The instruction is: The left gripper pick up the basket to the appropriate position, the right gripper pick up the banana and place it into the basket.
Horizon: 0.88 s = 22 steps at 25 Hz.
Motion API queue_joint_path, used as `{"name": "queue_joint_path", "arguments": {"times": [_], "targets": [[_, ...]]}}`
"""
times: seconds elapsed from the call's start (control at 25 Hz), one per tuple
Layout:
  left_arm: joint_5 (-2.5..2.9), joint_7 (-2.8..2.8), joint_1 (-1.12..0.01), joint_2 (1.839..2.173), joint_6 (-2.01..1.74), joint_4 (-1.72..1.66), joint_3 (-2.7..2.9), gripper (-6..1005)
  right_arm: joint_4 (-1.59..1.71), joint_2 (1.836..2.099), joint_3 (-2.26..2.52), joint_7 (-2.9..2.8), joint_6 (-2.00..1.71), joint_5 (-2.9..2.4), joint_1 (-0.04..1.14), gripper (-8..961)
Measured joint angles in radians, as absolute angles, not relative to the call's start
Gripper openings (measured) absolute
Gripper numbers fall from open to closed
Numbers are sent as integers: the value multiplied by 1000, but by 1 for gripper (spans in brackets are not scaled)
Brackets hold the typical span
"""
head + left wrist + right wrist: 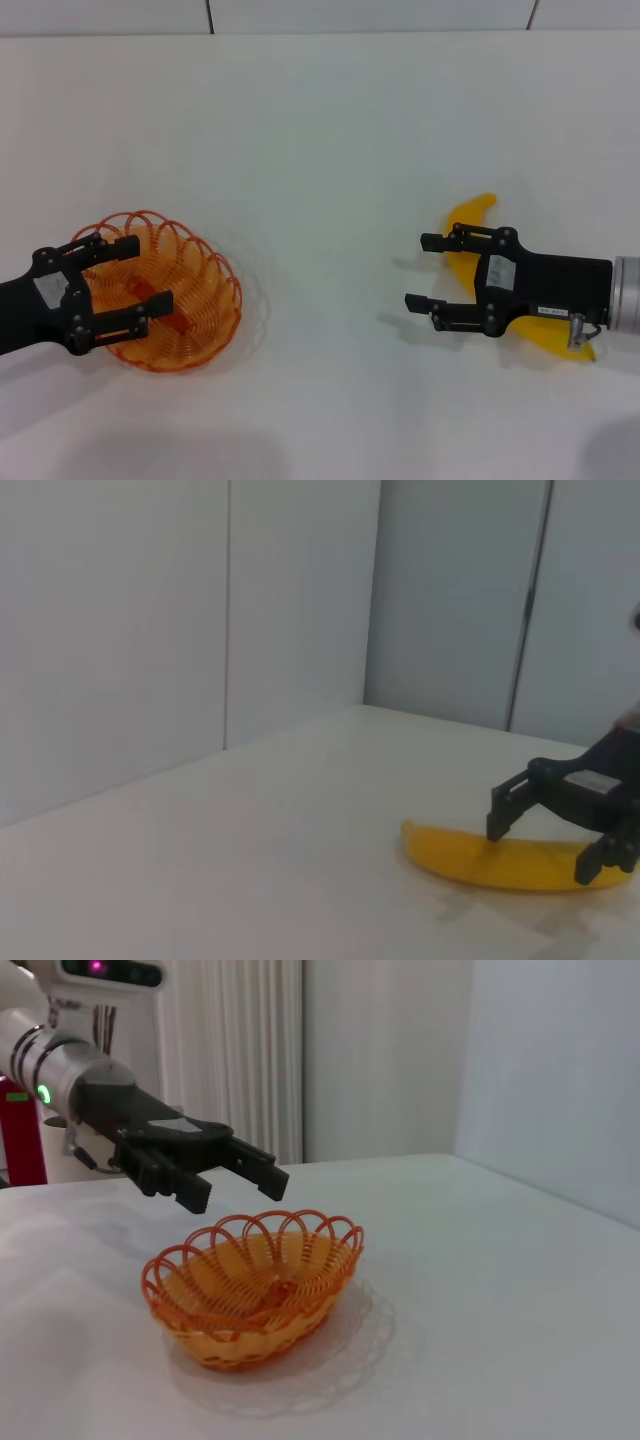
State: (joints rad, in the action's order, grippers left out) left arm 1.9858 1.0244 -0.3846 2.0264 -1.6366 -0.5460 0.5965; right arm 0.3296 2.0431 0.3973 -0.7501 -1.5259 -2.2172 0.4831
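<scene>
The orange wire basket (205, 300) stands on the white table at the left. My left gripper (150, 273) hovers open just above its near-left rim, holding nothing. In the right wrist view the left gripper (235, 1192) hangs clear of the basket (250, 1290), a small gap under the fingers. The yellow banana (470, 215) lies on the table at the right, partly covered by my right gripper (418, 272). That gripper is open, low over the banana, with its fingers pointing toward the basket. In the left wrist view the right gripper (543, 848) stands over the banana (450, 855).
The white table (320, 150) stretches bare between basket and banana. A pale wall edge (300, 15) runs along the table's far side.
</scene>
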Motion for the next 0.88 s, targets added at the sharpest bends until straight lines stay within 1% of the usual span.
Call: {"name": "queue_joint_path", "arguments": {"times": [0.68, 0.88], "targets": [[1986, 1031, -384, 2026, -1637, -546, 593, 859, 330, 2042, 399, -755, -1532, -2216, 476, 774], [1960, 1228, -413, 2019, -1638, -633, 576, 854, 330, 2041, 399, -753, -1531, -2215, 476, 774]]}}
